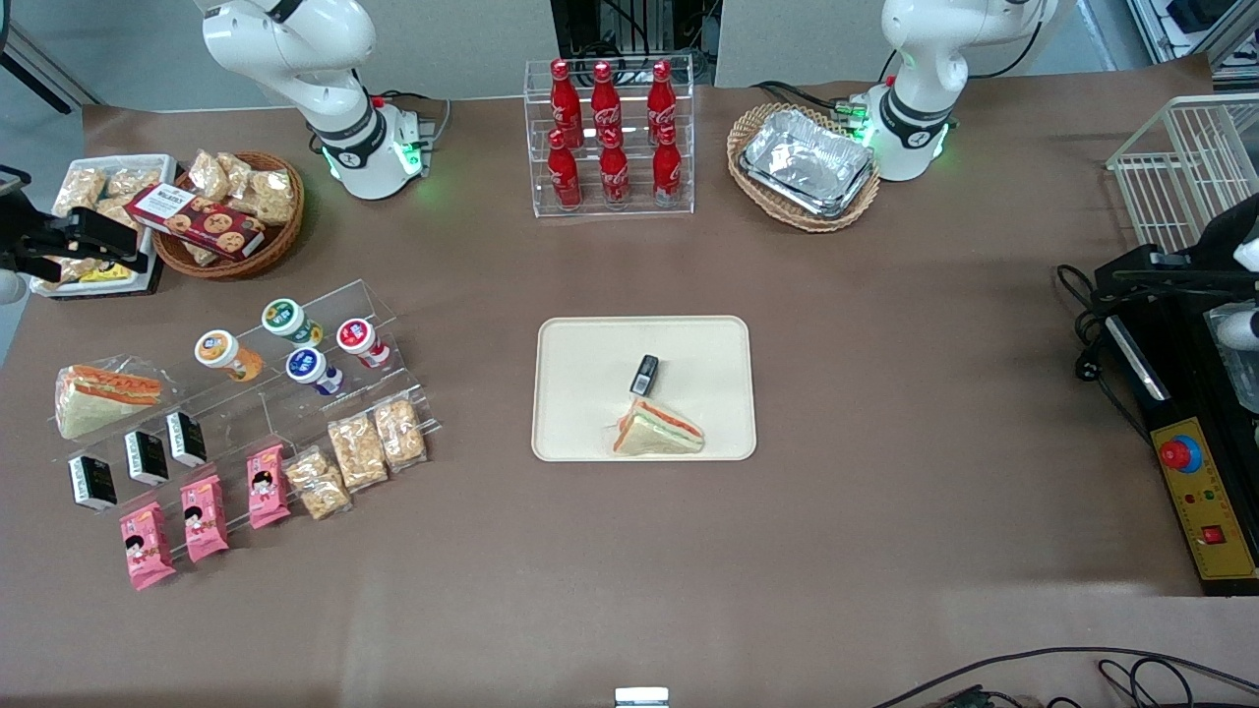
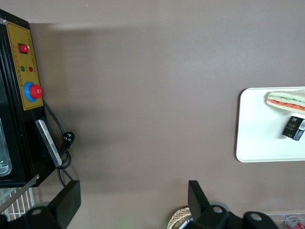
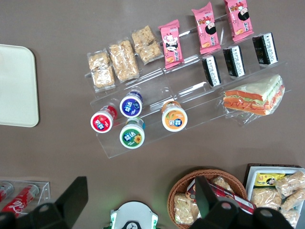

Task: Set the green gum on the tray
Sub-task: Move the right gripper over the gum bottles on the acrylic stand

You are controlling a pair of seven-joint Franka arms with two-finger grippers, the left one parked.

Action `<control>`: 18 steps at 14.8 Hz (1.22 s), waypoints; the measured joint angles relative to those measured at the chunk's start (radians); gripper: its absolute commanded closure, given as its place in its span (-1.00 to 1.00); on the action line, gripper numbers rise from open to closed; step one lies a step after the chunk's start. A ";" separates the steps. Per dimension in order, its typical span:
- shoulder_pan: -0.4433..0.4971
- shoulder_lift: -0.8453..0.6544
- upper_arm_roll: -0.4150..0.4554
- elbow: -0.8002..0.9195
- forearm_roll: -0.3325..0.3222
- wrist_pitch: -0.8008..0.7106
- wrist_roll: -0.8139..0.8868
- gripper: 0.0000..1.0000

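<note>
The green gum (image 1: 285, 318), a small bottle with a green-and-white lid, lies on the upper step of a clear stepped stand toward the working arm's end of the table. It also shows in the right wrist view (image 3: 132, 135). The cream tray (image 1: 590, 344) lies mid-table and shows in the right wrist view (image 3: 16, 86) and the left wrist view (image 2: 257, 133). It holds a sandwich (image 1: 659, 430) and a small black pack (image 1: 644, 374). My right gripper (image 1: 103, 244) hangs high above the snack end, open and empty (image 3: 140, 186), well above the gum.
Orange-lidded (image 1: 218, 351), blue-lidded (image 1: 309, 367) and red-lidded (image 1: 358, 338) bottles lie beside the gum. Lower steps hold black packs, pink packs and cracker bags; a wrapped sandwich (image 1: 103, 393) lies on the upper step. A wicker basket of snacks (image 1: 231, 211) and a cola rack (image 1: 610, 138) stand farther from the camera.
</note>
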 measured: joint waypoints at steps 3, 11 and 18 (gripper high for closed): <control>0.001 0.000 0.003 0.000 0.000 0.000 0.000 -1.00; 0.006 0.004 0.010 -0.009 0.003 -0.012 0.000 -1.00; 0.006 -0.028 0.012 -0.100 0.039 -0.007 0.000 -1.00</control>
